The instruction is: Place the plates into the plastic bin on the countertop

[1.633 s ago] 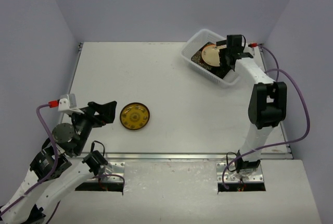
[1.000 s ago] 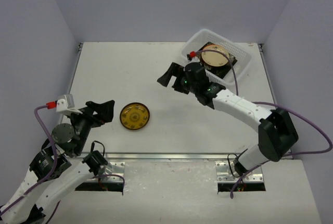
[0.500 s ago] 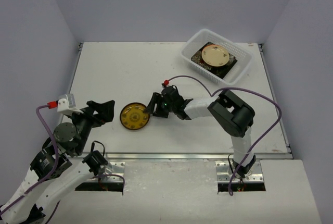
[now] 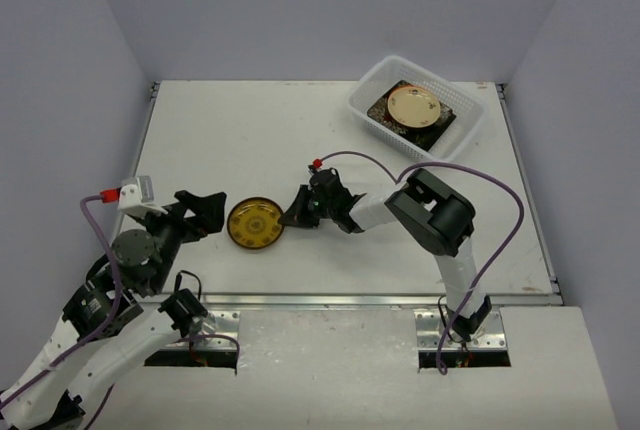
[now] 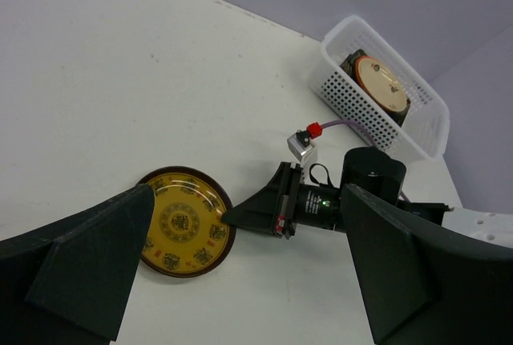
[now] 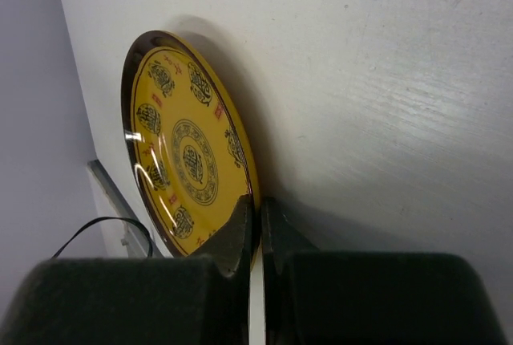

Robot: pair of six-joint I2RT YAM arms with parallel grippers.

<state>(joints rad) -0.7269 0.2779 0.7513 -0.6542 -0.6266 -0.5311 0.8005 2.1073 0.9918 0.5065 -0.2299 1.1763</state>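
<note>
A round brown-yellow patterned plate (image 4: 254,223) (image 5: 183,222) (image 6: 186,160) lies on the white countertop (image 4: 230,140), left of centre. My right gripper (image 4: 286,220) (image 5: 228,216) (image 6: 258,204) reaches in low from the right and is shut on this plate's right rim. My left gripper (image 4: 212,213) (image 5: 248,281) stands open just left of the plate, not touching it. The plastic bin (image 4: 372,118) (image 5: 377,132) sits at the back right. It holds a cream plate (image 4: 413,104) (image 5: 383,86) on top of darker plates.
A metal rail (image 4: 350,300) runs along the countertop's front edge, with both arm bases in front of it. Grey walls close in the left, back and right sides. The right arm's purple cable (image 4: 470,175) loops above the table between the bin and the plate.
My right arm swung from the bin to the patterned plate and shut its open jaws on the rim. The plate shifted slightly left. The left arm barely moved.
</note>
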